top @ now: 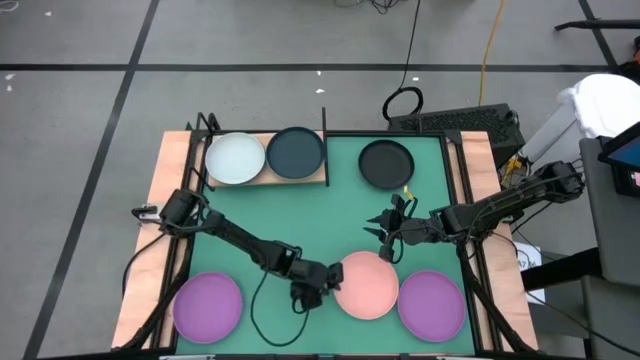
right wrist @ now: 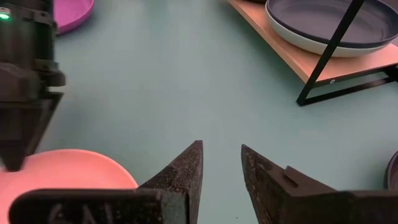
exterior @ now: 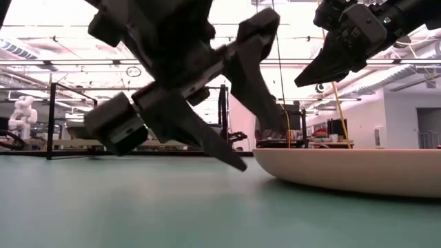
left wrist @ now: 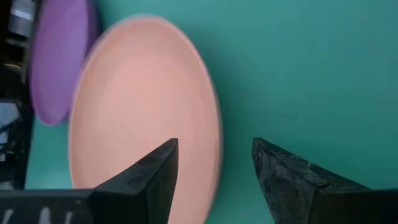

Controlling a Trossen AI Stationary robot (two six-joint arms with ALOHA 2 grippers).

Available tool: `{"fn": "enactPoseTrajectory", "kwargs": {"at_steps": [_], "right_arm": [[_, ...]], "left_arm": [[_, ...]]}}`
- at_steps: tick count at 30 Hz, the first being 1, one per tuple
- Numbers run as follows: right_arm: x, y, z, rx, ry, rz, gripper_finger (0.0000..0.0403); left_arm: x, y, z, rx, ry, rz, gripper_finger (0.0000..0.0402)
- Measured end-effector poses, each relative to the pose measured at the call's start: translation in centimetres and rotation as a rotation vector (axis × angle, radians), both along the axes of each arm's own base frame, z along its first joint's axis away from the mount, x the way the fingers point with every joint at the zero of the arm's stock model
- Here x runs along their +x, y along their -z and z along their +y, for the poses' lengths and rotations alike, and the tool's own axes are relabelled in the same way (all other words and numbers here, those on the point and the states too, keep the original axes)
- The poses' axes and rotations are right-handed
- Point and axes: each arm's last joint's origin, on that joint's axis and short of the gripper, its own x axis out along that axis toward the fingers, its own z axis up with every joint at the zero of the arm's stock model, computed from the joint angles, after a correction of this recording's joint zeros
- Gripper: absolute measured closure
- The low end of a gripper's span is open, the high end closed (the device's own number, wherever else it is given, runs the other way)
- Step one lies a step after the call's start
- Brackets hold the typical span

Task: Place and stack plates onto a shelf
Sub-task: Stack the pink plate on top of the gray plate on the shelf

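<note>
The pink plate lies flat on the green mat near the table's near edge, between two purple plates. My left gripper is open at the pink plate's left rim. One finger is over the plate's inside and the other over the mat outside it. My right gripper hovers narrowly open above the mat just beyond the plate's far side, touching nothing. The wooden shelf at the far left carries a white-blue plate and a dark plate. A black plate rests on the mat. My left gripper comes slanting down from the table's left, its open fingers on either side of the pink plate's left rim. The plate sits flat on the mat. Whether either finger touches the rim, I cannot tell.
The shelf's black frame posts stand at its right end beside the dark plate. Bare green mat lies between the shelf and the near row of plates. Cables and a white piece of furniture or equipment show beyond the table's right side.
</note>
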Motion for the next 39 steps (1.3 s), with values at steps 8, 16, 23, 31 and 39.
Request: {"fn": "enactPoseTrajectory", "kwargs": {"at_steps": [8, 16, 23, 31, 39], "right_arm": [[0.0, 0.0, 0.0, 0.000, -0.001, 0.000, 0.0310], [0.0, 0.0, 0.0, -0.004, -0.007, 0.003, 0.0310], [0.0, 0.0, 0.0, -0.005, -0.008, 0.003, 0.0310], [0.0, 0.0, 0.0, -0.010, -0.012, 0.005, 0.0310], [0.0, 0.1, 0.0, -0.020, -0.017, 0.013, 0.0310]], "left_arm": [[0.6, 0.6, 1.1, 0.061, 0.034, 0.030, 0.0196], [1.2, 2.2, 1.3, 0.052, 0.031, 0.033, 0.0267], [1.2, 2.0, 1.4, 0.056, 0.012, 0.016, 0.0361], [1.2, 2.0, 1.5, 0.083, -0.102, 0.011, 0.0388], [0.2, 0.7, 0.9, 0.097, -0.176, 0.038, 0.0388]]}}
